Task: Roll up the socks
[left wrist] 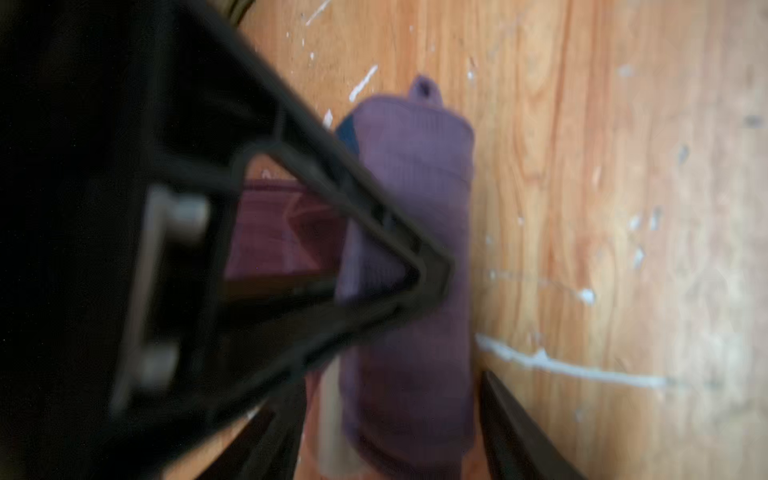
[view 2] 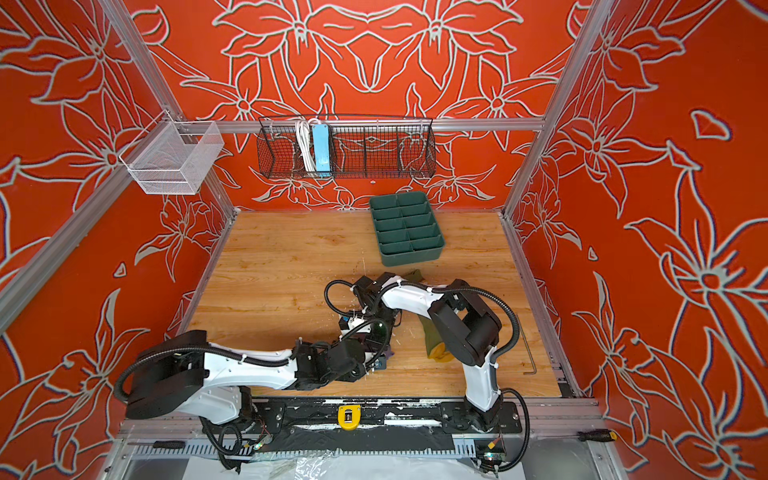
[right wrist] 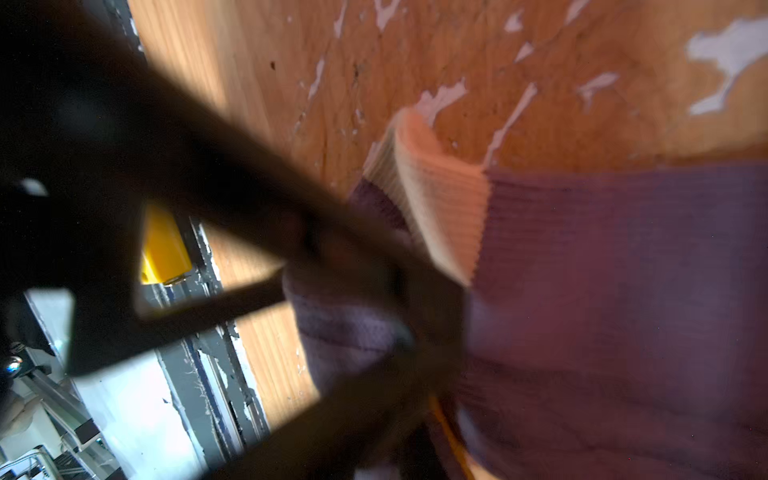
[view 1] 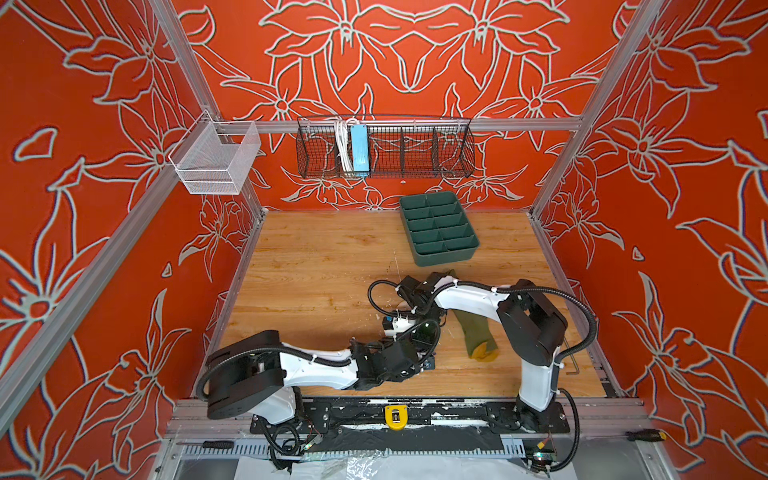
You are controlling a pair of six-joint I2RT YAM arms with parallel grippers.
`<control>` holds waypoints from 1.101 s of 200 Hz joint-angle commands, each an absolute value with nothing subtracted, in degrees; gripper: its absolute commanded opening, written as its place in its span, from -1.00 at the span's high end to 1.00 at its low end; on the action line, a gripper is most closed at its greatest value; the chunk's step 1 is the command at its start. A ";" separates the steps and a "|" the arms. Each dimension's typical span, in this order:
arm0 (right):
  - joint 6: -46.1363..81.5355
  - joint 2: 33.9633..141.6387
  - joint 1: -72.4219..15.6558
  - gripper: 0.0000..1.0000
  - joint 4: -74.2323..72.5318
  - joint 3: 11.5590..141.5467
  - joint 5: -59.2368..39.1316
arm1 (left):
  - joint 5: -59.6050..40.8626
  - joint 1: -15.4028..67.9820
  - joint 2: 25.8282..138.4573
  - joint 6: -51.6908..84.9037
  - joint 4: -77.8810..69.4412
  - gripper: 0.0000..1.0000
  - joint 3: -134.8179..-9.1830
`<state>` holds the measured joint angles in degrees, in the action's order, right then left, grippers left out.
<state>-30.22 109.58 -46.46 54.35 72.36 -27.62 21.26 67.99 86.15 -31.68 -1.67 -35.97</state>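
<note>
Black triangular finger framing (left wrist: 291,166), blurred and close against the lens, filled much of the left wrist view. Its tip rested on the purple ribbed sock (left wrist: 411,166), which lay unrolled, with only one end folded over, on the scuffed wooden tabletop (left wrist: 623,208). The left claw (left wrist: 374,390) stood apart, one dark finger on either side of that folded end, and neither could be seen touching it.

In the right wrist view the right claw (right wrist: 428,328) was together. Its dark fingers met on a fold of the purple sock just beside the cream heel patch (right wrist: 440,195), though blur hid how much cloth was pinched.

Both top views showed the two claws close together near the front middle of the table, each largely hidden beneath its own wrist. Only a sliver of purple showed beside the left claw.

On the outer side of the right claw, the olive green ribbed sock (view 1: 473,332) lay flat and unrolled under the right forearm. Its mustard toe (view 1: 484,353) pointed toward the front edge, and its cuff stuck out beyond the arm.

Farther beyond the right claw, toward the back wall, sat the dark green plastic divided tray (view 1: 440,257), near the olive sock's cuff.
</note>
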 commanded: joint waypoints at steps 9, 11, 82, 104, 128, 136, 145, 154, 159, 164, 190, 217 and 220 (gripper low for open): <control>-29.81 110.09 -46.68 1.00 54.19 70.01 -27.20 | 22.60 67.94 92.47 -29.55 -3.11 -0.13 -39.69; -29.80 110.05 -46.74 1.00 54.11 69.97 -27.21 | 22.57 67.94 92.77 -29.62 -3.02 -0.10 -39.98; -27.85 100.75 -45.67 1.00 45.32 63.46 -19.38 | 19.27 68.00 93.20 -31.88 4.24 1.00 -43.38; -25.92 93.04 -44.87 0.47 38.33 57.83 -13.84 | 18.23 68.02 91.03 -32.62 5.96 1.00 -41.59; -24.79 82.92 -44.31 -0.02 32.96 52.14 -9.37 | 17.53 67.96 89.24 -33.38 6.21 1.00 -39.33; -24.42 79.25 -44.17 -0.08 31.55 50.40 -6.98 | 17.17 67.96 88.97 -33.68 6.69 1.00 -39.04; -24.17 75.01 -43.67 -0.12 30.19 48.59 -4.57 | 16.82 67.87 88.76 -33.84 7.34 1.00 -38.99; -24.00 70.39 -42.86 -0.16 28.95 46.85 -1.90 | 16.70 67.89 88.72 -33.99 7.72 1.00 -38.81; -24.02 67.88 -42.39 -0.17 28.21 45.95 -0.12 | 16.62 67.89 88.76 -34.02 7.90 1.00 -38.76; -23.81 65.29 -42.01 -0.18 27.22 45.01 2.13 | 16.57 67.88 88.70 -34.09 8.03 1.00 -38.83; -22.21 51.52 -41.07 -0.49 18.19 40.68 20.79 | 14.45 67.90 89.17 -33.48 10.55 1.00 -41.28; -19.00 37.64 -40.87 -0.80 11.91 40.70 31.28 | 8.12 67.94 90.79 -31.69 13.93 1.00 -45.72; -18.91 36.22 -40.78 -0.80 11.54 40.74 31.10 | 7.76 67.94 90.98 -31.32 13.83 1.00 -46.12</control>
<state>-22.44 45.21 -41.12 20.67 40.49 17.41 14.81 68.05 89.36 -33.15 8.49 -42.89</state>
